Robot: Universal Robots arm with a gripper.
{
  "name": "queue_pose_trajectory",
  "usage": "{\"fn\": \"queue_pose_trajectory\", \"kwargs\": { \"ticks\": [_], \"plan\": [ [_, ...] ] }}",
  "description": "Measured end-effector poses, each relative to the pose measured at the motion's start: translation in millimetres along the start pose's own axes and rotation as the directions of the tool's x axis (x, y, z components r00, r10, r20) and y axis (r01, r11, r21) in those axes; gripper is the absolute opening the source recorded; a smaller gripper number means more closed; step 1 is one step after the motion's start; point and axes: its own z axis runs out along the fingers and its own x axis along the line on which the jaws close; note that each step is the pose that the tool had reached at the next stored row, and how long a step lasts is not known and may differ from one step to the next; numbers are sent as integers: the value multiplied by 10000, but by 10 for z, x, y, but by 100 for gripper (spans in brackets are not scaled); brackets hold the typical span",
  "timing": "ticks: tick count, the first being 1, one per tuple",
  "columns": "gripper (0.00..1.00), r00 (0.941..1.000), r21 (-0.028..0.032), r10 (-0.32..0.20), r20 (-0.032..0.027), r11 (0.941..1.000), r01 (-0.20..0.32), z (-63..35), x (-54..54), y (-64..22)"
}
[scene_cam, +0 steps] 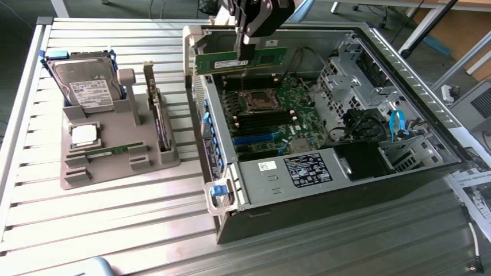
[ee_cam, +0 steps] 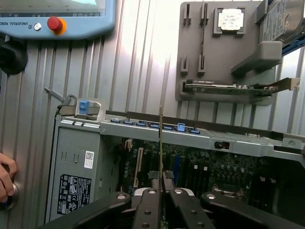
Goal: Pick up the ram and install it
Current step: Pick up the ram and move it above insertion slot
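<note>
- Up in the air, clamped tight on the ram (scene_cam: 270, 59) with the gripper (scene_cam: 247, 53), one finger pressed on each flat side.
- Hanging over the open computer case (scene_cam: 322, 207), above the green board (scene_cam: 280, 106) inside, not pushed into any slot.
- Held long and level, standing on its thin edge.
- From the wrist view, looking like a thin line poking out between the two black fingertips (ee_cam: 147, 200).
- Over on the exterior view's left, resting on a gray holder (scene_cam: 107, 172): a hard drive (scene_cam: 88, 86), a square silver chip (scene_cam: 83, 135) and a dark card (scene_cam: 156, 109) standing on edge.
- Well apart from the ram, all three.
- Beside the case in the wrist view, a person's hand (ee_cam: 5, 179) on the table.
</note>
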Motion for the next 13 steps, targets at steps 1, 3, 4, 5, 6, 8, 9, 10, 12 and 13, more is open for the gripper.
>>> {"fn": "queue_pose_trajectory", "kwargs": {
  "ticks": [1,3,4,5,6,8,9,10,12,13],
  "plan": [
    [13,10000,0,1,-1,10000,-1,0,1,-6],
    [13,10000,-1,0,-2,10000,0,-1,2,-16],
    [13,10000,-1,0,-3,10000,0,-1,3,-21],
    [13,10000,0,1,-3,10000,-1,0,4,-26],
    [13,10000,-1,1,-4,10000,-1,-1,4,-30],
    [13,10000,-1,1,-5,10000,-1,-1,5,-39],
    [13,10000,-1,0,-6,10000,0,-1,6,-44],
    [13,10000,-1,0,-6,10000,0,-1,7,-50],
    [13,10000,-1,0,-7,10000,0,-1,8,-58],
    [13,10000,-1,0,-8,10000,0,-1,9,-65]
  ]
}}
